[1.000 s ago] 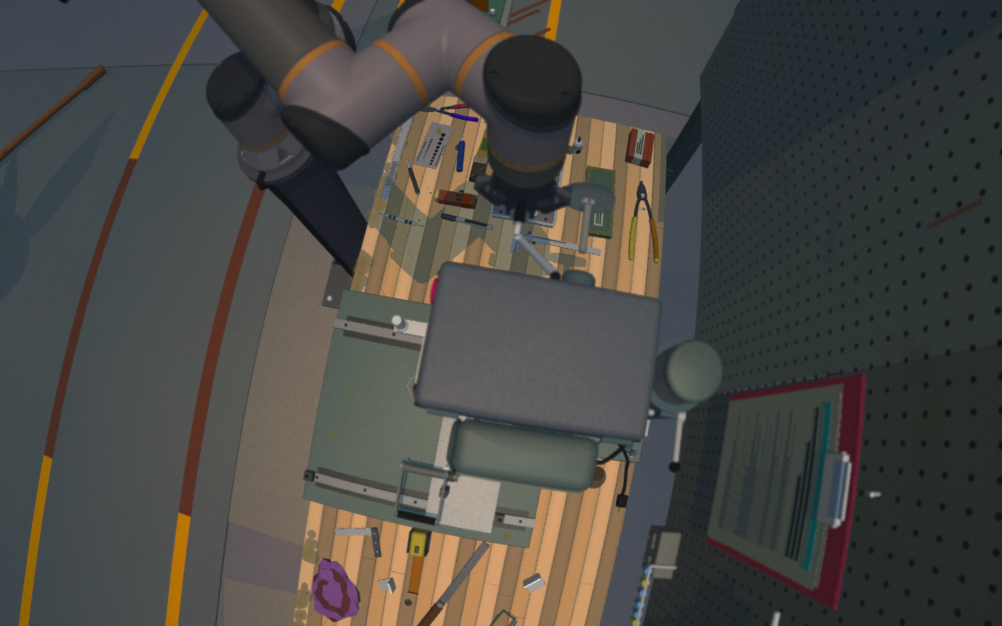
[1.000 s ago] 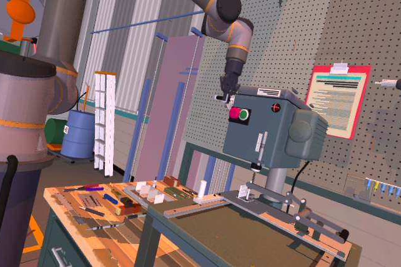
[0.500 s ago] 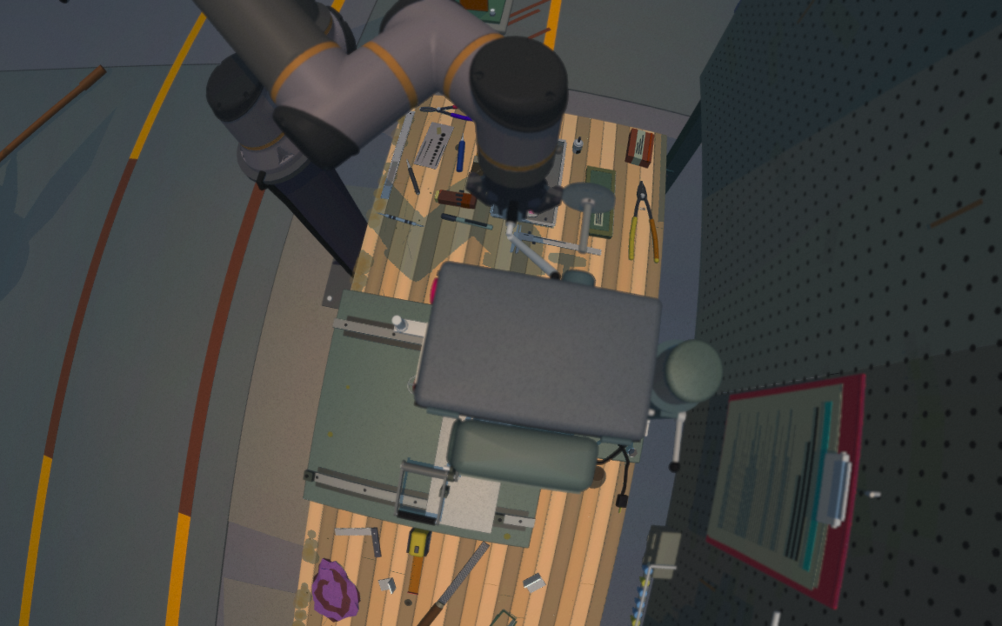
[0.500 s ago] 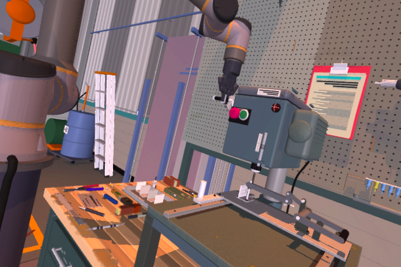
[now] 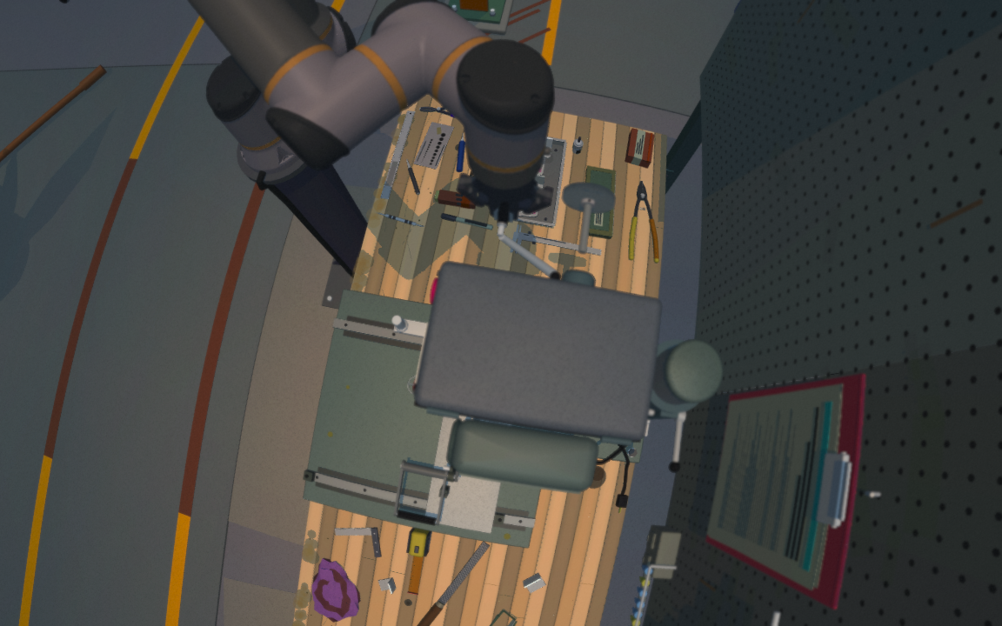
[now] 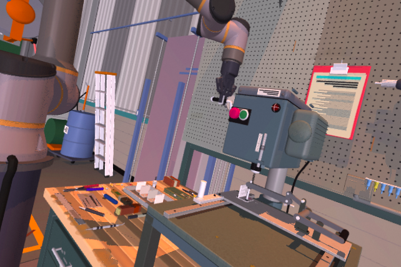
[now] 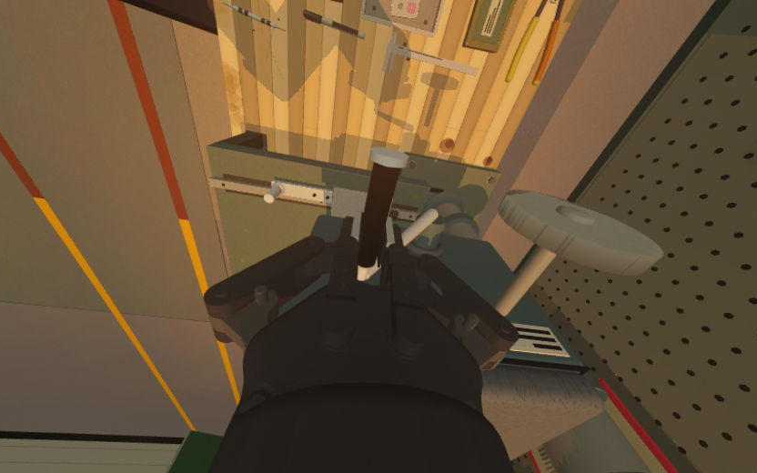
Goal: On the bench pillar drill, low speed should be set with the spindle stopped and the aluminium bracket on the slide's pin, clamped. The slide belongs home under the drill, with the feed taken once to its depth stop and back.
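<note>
The pillar drill's feed handle (image 7: 377,215), a dark grip with a white cap on a pale arm (image 5: 527,255) from the side of the drill head (image 5: 537,352), is gripped in my closed gripper (image 7: 370,250) (image 6: 223,98) (image 5: 502,220). The head carries a red and a green button (image 6: 239,114) on its front. Below it the slide (image 6: 248,197) sits under the spindle with a small aluminium bracket (image 6: 243,191) on it. The clamp lever (image 6: 321,222) stretches along the rail toward the near right. A white post (image 5: 397,322) stands at the far end of the other rail.
Behind the drill a pegboard wall carries a red clipboard (image 6: 337,100). A grey handwheel (image 7: 579,230) sticks out on the right of my gripper. The wooden bench holds pliers (image 5: 643,219), a caliper, pens and small blocks (image 6: 150,192).
</note>
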